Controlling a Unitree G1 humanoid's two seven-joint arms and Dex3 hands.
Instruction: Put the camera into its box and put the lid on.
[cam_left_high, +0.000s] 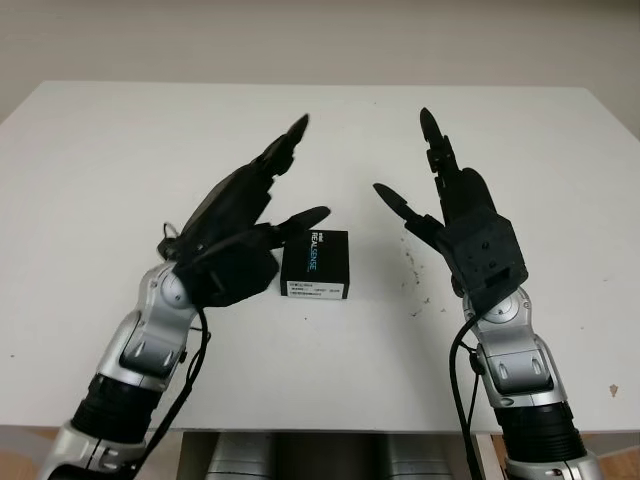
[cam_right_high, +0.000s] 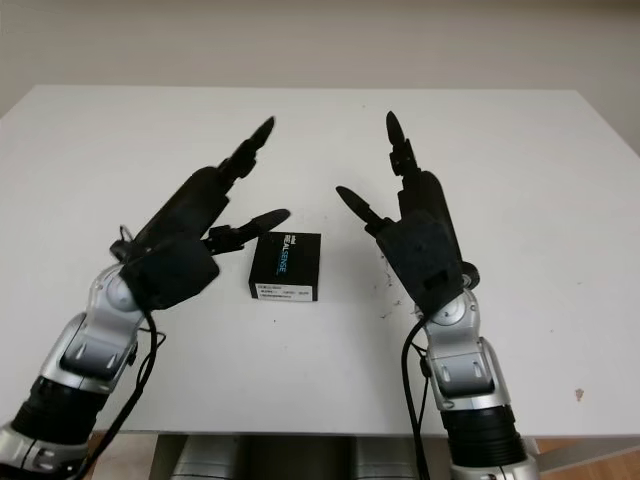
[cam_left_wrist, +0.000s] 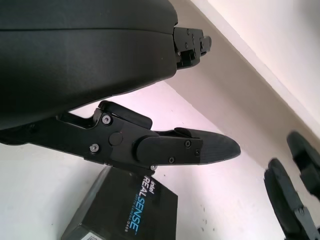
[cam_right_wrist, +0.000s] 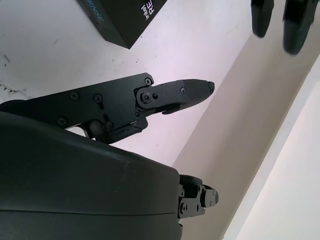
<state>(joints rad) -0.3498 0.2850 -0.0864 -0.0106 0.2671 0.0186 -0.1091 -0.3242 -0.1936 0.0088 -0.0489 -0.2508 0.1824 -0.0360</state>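
A small black box (cam_left_high: 316, 263) with "REALSENSE" printed on its closed lid lies flat on the white table (cam_left_high: 330, 130), near the middle. My left hand (cam_left_high: 262, 205) is raised above the table just left of the box, open, its lower finger (cam_left_high: 300, 219) reaching over the box's left edge without touching it. My right hand (cam_left_high: 428, 190) is held up to the right of the box, open and empty. The box lid (cam_left_wrist: 134, 211) appears under my left hand's finger (cam_left_wrist: 185, 148), and a corner of the box (cam_right_wrist: 122, 20) lies beyond my right hand's finger (cam_right_wrist: 172, 92).
Small dark specks (cam_left_high: 415, 262) mark the table right of the box. The table's front edge (cam_left_high: 330, 428) runs beneath both forearms. A pale wall (cam_left_high: 320, 40) rises behind the table's far edge.
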